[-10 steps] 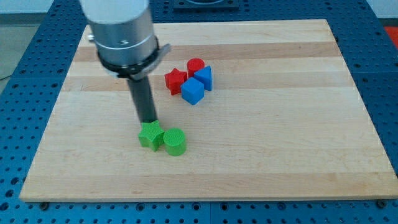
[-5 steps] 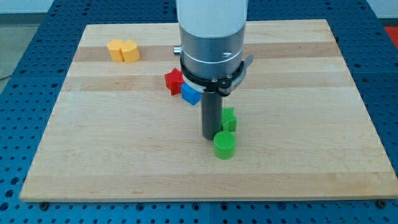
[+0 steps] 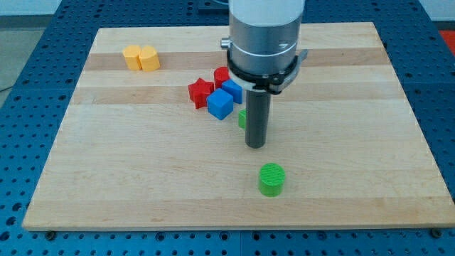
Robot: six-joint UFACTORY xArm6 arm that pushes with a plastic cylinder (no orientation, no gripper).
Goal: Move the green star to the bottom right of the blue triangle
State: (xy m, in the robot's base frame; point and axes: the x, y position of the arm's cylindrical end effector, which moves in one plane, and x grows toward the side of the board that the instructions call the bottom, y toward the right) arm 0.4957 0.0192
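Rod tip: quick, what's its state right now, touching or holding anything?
My tip: no gripper, holds nothing; sits against the mostly hidden green star, at its bottom right; contact cannot be told.

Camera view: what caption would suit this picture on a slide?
My tip hides most of the green star, below-right of the blue blocks; green cylinder alone.
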